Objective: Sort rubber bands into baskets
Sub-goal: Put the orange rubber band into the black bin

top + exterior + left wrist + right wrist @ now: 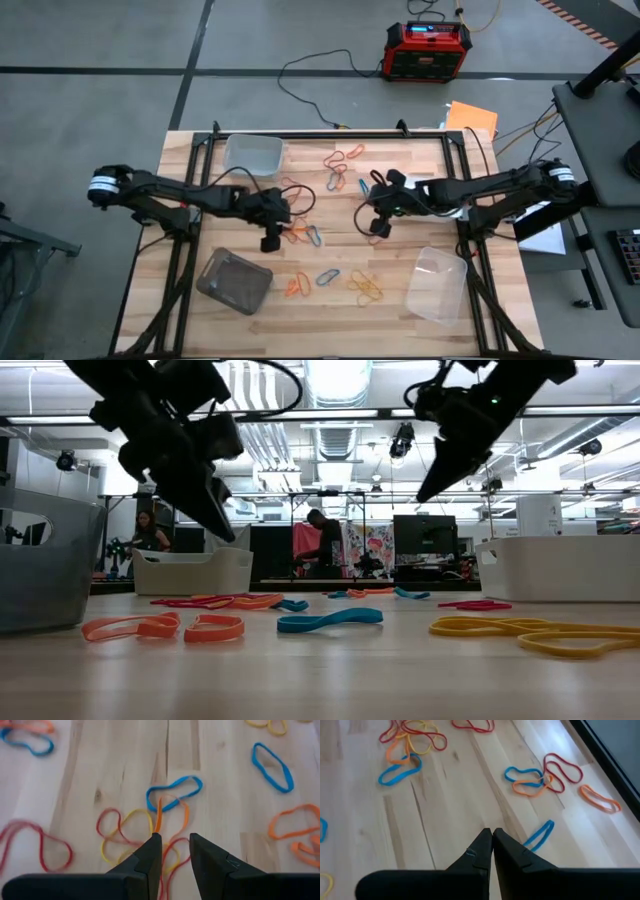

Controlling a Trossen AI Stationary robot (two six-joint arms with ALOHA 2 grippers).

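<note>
Left wrist view: left pincer (175,851) slightly open, empty, poised over a tangle of rubber bands (150,827) mid-bench; an orange strand runs lengthwise into the gap between its fingers. Right pincer (492,842) closed, empty, a blue band (540,834) just beside it. Left arm looks nearer a grab.

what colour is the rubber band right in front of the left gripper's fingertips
Orange: the rubber band runs up from the left gripper. Shows best in the left wrist view.
</note>
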